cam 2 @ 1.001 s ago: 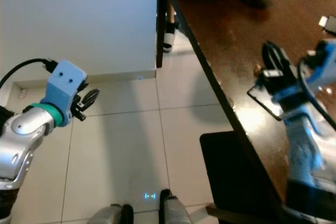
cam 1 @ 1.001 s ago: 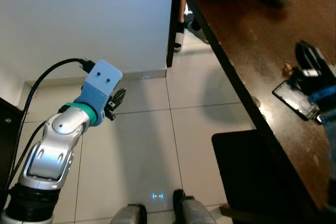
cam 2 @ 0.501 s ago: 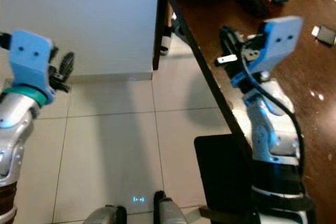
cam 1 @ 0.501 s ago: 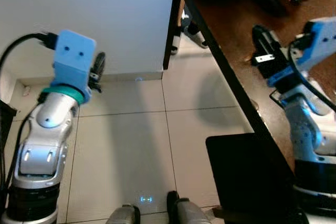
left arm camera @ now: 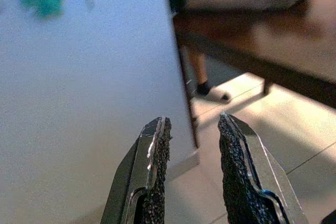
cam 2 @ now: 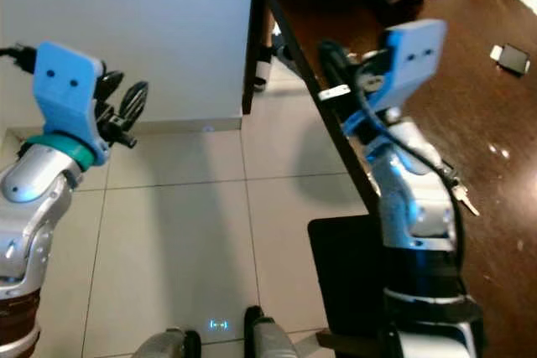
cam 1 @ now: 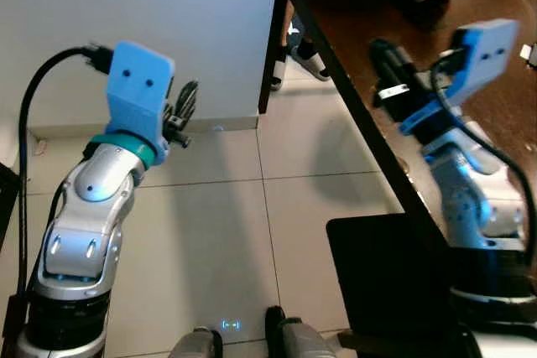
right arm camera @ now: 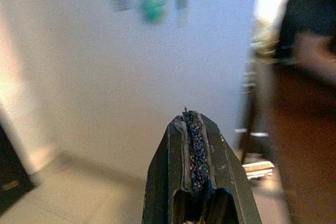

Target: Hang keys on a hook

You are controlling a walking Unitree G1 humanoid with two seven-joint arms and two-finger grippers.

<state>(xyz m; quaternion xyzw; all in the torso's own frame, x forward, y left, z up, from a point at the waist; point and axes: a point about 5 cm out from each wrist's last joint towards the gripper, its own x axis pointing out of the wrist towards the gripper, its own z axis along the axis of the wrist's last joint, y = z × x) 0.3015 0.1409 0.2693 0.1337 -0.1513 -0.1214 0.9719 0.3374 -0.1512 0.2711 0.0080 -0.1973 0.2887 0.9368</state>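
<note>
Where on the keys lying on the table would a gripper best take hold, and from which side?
Probably from above, on the dark bunched end of the keys, not the thin silver blade: they lie flat on the table, leaving nothing to pinch from the side.

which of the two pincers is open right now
The left pincer: a clear gap shows between its two black fingers as it faces the white wall. The right pincer, raised over the brown table, has its fingers pressed together.
</note>
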